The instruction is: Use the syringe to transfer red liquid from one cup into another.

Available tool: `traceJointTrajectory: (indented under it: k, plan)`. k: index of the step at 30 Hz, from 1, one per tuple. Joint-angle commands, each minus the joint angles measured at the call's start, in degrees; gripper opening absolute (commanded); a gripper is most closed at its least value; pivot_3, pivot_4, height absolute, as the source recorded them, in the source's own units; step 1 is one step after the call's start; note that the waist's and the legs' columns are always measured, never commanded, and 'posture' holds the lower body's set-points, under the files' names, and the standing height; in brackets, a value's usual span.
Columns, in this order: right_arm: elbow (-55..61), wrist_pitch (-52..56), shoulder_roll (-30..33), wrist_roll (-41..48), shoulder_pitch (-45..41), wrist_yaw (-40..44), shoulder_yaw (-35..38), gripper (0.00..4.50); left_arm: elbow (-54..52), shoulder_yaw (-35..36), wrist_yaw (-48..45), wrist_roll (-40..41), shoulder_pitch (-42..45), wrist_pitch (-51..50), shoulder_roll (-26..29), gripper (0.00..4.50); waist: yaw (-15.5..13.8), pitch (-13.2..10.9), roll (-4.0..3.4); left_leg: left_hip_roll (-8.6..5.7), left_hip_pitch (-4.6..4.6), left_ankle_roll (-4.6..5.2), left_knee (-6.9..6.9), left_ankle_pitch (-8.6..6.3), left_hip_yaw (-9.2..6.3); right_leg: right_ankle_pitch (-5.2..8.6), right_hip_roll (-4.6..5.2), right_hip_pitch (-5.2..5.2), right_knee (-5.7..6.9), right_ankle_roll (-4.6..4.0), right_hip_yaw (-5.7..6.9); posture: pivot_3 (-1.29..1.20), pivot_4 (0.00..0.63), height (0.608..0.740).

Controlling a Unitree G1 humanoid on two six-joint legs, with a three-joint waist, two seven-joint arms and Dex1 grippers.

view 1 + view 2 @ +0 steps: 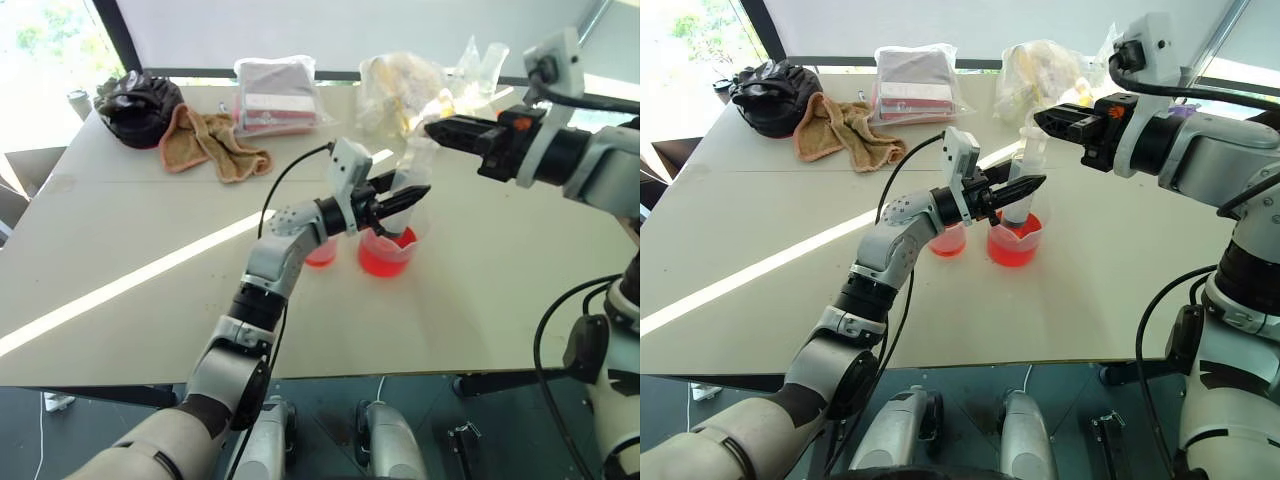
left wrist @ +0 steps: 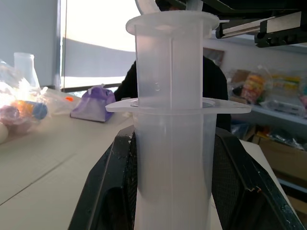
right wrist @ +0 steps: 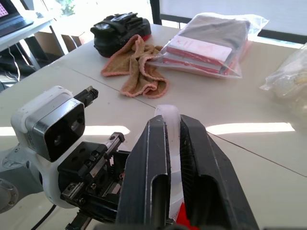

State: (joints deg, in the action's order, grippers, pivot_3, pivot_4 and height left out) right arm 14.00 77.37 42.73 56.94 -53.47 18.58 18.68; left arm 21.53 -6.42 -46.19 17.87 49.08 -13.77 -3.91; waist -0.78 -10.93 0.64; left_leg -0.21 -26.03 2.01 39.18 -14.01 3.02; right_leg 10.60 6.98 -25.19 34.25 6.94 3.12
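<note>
Clear syringe [image 2: 170, 143] upright over larger beaker [image 1: 1013, 245] of red liquid [image 1: 1011, 251]; my left hand [image 1: 1025, 190] clamps barrel, right hand [image 3: 173, 158] pinches white plunger top. Smaller cup [image 1: 948, 240] beside, red too.

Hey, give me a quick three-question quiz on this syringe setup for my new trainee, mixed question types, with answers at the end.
1. True or false: the left gripper grips the syringe by its barrel.
2. Of the larger beaker and the smaller cup, which stands under the syringe?
3. Fill in: the right gripper pinches the syringe's ____.
Key: 1 true; 2 larger beaker; 3 plunger.
</note>
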Motion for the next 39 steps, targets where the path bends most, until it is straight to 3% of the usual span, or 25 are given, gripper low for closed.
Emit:
traceJointTrajectory:
  k: [1,5,17,29,39]
  plan:
    - [2.66,-3.00,0.73,0.99,-1.06,1.46,2.26,1.70,-0.26,-2.33,-1.04,-0.50,0.29,-0.37,-0.90,1.46,-0.08,0.01,-0.01,0.00,0.00,0.00,0.00,0.00,-0.01,0.00,0.00,0.00,0.00,0.00,0.00,0.00,0.150,0.740]
    - [3.46,-2.80,2.44,0.66,-0.06,2.56,1.28,3.70,-0.24,-1.78,-0.76,-0.08,0.84,-0.35,-0.74,1.46,-0.04,0.01,-0.02,0.00,0.00,0.00,0.00,0.00,-0.02,0.00,-0.01,0.01,0.00,0.00,0.01,0.00,0.150,0.740]
    - [2.20,-4.51,5.69,0.84,1.14,4.95,3.78,3.70,-0.05,1.83,1.08,1.52,4.45,0.55,-0.47,1.46,-0.04,0.01,-0.02,0.01,-0.01,0.00,0.00,0.00,-0.03,0.00,-0.01,0.00,-0.02,-0.01,0.01,0.00,0.150,0.740]
    - [-1.26,-5.28,4.71,1.53,0.73,3.80,6.44,3.70,-7.92,7.35,5.73,7.81,8.85,-4.70,-0.17,1.46,-0.04,0.01,-0.01,0.00,-0.03,0.00,0.00,0.00,-0.03,0.00,-0.01,-0.01,-0.02,0.00,0.01,0.00,0.150,0.740]
    - [-1.16,-5.14,2.94,1.83,0.04,2.61,5.36,3.70,-16.13,10.65,10.07,10.99,9.10,-9.60,6.02,1.46,0.04,0.01,-0.02,0.00,-0.03,0.00,0.00,0.00,-0.03,0.00,-0.04,-0.01,0.00,0.01,0.00,0.00,0.150,0.740]
